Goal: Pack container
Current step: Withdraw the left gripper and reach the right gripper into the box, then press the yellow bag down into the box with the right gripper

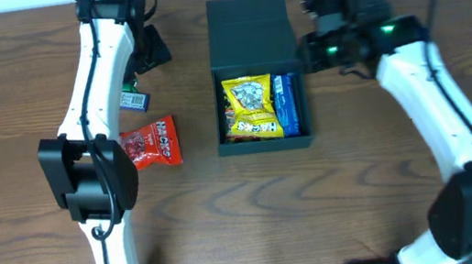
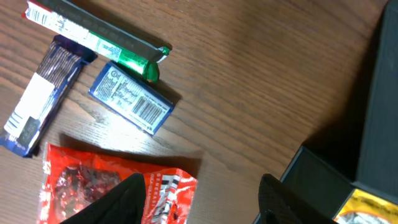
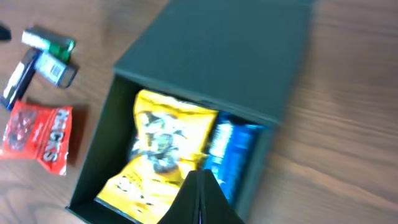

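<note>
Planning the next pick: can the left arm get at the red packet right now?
Probably yes: the left gripper hangs open near the red packet, which lies uncovered on the table, clear of the blue box.

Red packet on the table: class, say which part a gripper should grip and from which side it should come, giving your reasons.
Probably from above, pinching the end nearest the box. The red packet lies flat and thin on the table, so a sideways approach finds little to grip. That end has bare wood beside it, while small packs lie just beyond its far edge.
</note>
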`<move>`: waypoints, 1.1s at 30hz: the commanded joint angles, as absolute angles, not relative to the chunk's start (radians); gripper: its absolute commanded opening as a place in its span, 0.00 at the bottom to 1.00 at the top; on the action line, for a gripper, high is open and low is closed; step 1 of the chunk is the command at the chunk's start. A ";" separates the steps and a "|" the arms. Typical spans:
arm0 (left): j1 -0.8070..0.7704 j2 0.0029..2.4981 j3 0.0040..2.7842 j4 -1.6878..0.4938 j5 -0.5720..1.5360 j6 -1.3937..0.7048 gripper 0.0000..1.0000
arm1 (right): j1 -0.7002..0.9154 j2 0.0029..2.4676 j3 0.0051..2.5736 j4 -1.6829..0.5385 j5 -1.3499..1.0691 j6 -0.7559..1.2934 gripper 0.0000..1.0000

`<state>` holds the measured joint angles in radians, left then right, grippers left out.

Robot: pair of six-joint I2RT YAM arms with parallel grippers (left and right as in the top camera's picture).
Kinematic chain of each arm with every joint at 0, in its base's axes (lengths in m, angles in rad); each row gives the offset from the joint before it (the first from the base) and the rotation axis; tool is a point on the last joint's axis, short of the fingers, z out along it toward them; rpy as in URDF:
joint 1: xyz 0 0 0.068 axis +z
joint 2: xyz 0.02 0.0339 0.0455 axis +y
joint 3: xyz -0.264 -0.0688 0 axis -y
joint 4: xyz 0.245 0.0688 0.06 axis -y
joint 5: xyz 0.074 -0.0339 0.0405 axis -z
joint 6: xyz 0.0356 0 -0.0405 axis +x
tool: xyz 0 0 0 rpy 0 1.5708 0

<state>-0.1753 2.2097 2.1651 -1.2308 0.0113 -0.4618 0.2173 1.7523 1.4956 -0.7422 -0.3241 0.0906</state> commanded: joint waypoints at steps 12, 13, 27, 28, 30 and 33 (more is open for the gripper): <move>-0.197 2.199 1.995 -1.149 0.270 -0.287 0.06 | 0.363 1.993 1.485 -0.740 -0.322 0.142 0.01; -0.203 2.199 1.976 -1.140 0.287 -0.287 0.06 | 0.365 1.997 1.485 -0.741 -0.321 0.143 0.02; -0.333 2.199 1.848 -1.046 0.412 -0.298 0.06 | 0.397 2.072 1.485 -0.793 -0.258 0.191 0.01; -0.336 2.199 1.848 -1.046 0.412 -0.303 0.06 | 0.404 2.077 1.485 -0.791 -0.270 0.191 0.02; -0.342 2.199 1.848 -1.045 0.412 -0.311 0.06 | 0.422 2.082 1.485 -0.785 -0.294 0.190 0.02; -0.349 2.199 1.848 -1.045 0.412 -0.315 0.06 | 0.451 2.082 1.485 -0.770 -0.300 0.190 0.02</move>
